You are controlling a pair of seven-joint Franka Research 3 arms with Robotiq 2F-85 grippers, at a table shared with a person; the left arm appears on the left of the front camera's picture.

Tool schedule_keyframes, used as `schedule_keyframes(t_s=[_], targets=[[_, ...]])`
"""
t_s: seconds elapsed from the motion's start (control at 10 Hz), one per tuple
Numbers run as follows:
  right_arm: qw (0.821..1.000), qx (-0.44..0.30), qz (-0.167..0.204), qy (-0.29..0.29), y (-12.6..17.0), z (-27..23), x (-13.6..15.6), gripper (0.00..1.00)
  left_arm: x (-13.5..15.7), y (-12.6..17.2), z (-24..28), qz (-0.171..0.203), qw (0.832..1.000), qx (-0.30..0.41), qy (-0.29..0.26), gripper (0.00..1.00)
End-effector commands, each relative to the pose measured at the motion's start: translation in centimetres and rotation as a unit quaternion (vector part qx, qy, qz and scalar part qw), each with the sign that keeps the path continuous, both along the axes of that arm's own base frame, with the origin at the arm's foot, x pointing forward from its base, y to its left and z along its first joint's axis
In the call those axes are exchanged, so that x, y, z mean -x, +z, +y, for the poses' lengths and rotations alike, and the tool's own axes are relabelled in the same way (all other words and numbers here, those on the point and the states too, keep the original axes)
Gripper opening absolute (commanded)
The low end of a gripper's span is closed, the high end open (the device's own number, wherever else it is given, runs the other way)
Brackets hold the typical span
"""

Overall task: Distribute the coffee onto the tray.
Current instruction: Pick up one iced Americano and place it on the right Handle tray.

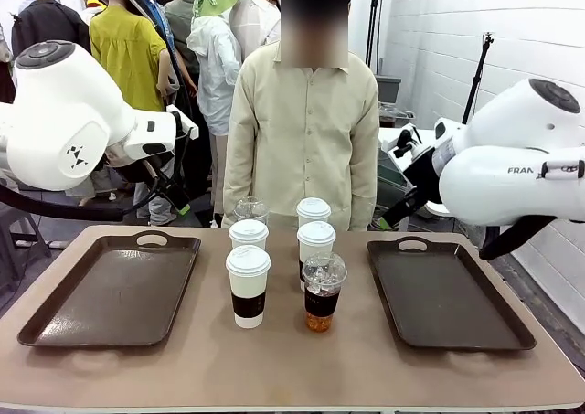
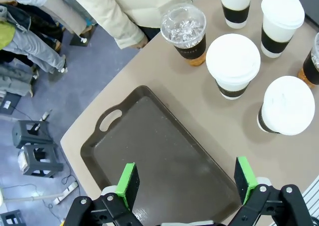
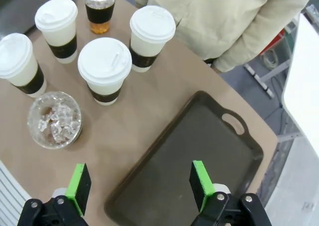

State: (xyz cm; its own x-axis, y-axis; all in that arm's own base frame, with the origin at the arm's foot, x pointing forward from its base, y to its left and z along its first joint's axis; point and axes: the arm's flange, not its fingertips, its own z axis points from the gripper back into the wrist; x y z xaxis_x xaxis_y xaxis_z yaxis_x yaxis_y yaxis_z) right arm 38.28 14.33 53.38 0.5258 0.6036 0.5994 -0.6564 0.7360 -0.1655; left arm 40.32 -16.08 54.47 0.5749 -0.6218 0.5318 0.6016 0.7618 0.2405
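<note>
The table (image 1: 292,368) carries everything, and both arms hang high over it, so each reach is a long descent in which a small aiming error could grow. The left tray (image 2: 164,156) lies bare straight ahead of the left gripper (image 2: 187,178), whose jaws stand wide apart and hold nothing. The right tray (image 3: 194,156) lies bare ahead of the right gripper (image 3: 140,178), which is equally spread and empty. The coffee stands off both trays, clustered farther ahead and to one side of each gripper. Since both would reach into that same cluster, the arms risk meeting over it. Crowding is the next hazard. The closest paper cup (image 2: 286,106) to the left gripper sits just beside a second paper cup (image 2: 233,64), so a finger sliding down between them would probably shove the neighbour over. Nearest the right gripper is an iced cup (image 3: 54,118). Its thin clear wall looks likely to buckle under a hard squeeze, popping the dome lid and spilling.
</note>
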Motion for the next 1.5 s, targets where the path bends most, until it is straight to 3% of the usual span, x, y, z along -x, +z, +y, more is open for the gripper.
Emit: schedule_keyframes(t_s=[0.0,0.2,0.6,0.9,1.4], targets=[[1.0,-0.013,0.003,0.026,0.3,-0.1,-0.4,1.0,-0.2,0.5,-0.1,-0.003,1.0,0.019,-0.013,1.0],[0.999,-0.033,0.003,0.038,0.0,-0.1,-1.5,1.0,-1.0,0.8,1.4,0.007,0.998,0.041,-0.045,1.0],[0.992,-0.085,0.008,0.096,0.3,-2.6,-1.0,1.0,-0.2,1.1,2.2,0.012,0.986,0.102,-0.131,1.0],[0.986,-0.111,-0.004,0.123,-0.4,-3.2,-2.1,1.0,-0.8,0.3,4.2,-0.016,0.968,0.109,-0.225,1.0],[0.977,-0.111,-0.012,0.18,-0.5,-4.2,-2.2,1.0,0.0,-0.2,4.5,-0.009,0.956,0.131,-0.263,1.0]])
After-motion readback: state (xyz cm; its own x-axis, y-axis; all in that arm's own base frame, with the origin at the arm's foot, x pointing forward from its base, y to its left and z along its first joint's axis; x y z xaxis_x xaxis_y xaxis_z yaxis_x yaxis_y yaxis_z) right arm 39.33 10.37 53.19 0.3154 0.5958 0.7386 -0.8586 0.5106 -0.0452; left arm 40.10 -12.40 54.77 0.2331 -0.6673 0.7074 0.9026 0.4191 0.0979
